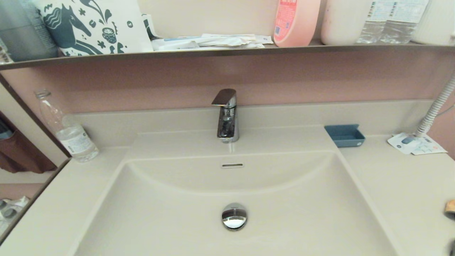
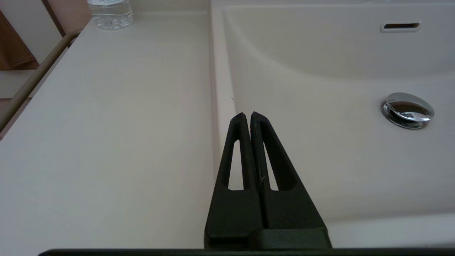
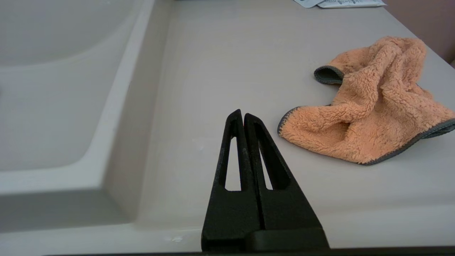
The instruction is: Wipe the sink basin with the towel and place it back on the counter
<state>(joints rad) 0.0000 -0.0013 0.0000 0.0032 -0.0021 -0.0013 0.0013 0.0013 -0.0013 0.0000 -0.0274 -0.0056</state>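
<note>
The beige sink basin (image 1: 291,199) fills the middle of the head view, with a slot overflow (image 1: 232,165) and a chrome drain plug (image 1: 234,216). The towel (image 3: 373,110), orange-tan and fuzzy with a grey hem, lies crumpled on the counter (image 3: 249,60) to the right of the basin; in the head view only a sliver of the towel (image 1: 450,209) shows at the right edge. My right gripper (image 3: 240,113) is shut and empty above the counter, a short way from the towel and apart from it. My left gripper (image 2: 247,114) hangs shut and empty over the basin's left rim (image 2: 220,89).
A chrome faucet (image 1: 226,115) stands behind the basin. A clear water bottle (image 1: 67,129) sits on the left counter. At the back right are a blue soap dish (image 1: 344,135), white paper packets (image 1: 416,144) and a corrugated hose (image 1: 435,108). A dark-edged shelf (image 1: 227,51) above holds bottles.
</note>
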